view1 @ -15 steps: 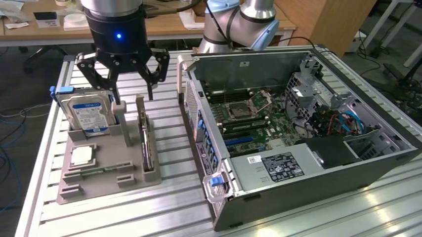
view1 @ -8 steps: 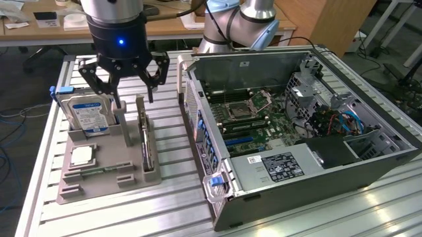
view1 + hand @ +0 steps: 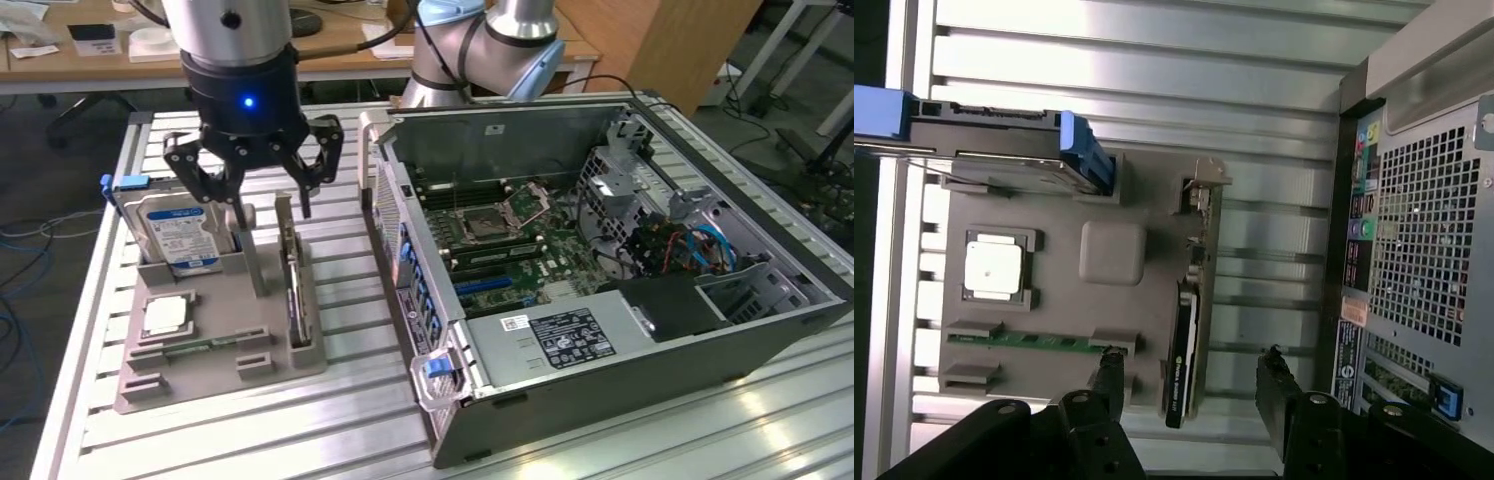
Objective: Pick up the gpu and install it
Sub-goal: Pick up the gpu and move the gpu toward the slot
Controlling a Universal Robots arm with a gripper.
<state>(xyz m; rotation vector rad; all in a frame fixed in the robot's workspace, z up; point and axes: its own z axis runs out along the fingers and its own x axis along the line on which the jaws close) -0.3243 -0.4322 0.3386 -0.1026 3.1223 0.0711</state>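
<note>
The gpu (image 3: 296, 290) is being held on edge in the grey holder (image 3: 214, 370), between the hard drive (image 3: 180, 235) and the open computer case (image 3: 601, 250) on the tabletop (image 3: 334, 420). The claw (image 3: 267, 205) is being poised pointing down just above it, jaws wide apart and empty.

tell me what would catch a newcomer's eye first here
The open computer case, its circuit board bare, lies on the exterior view's right. On that view's left, the black gripper hangs open over the graphics card, which stands on edge in a grey holder. A blue-labelled hard drive stands in the same holder.
</note>
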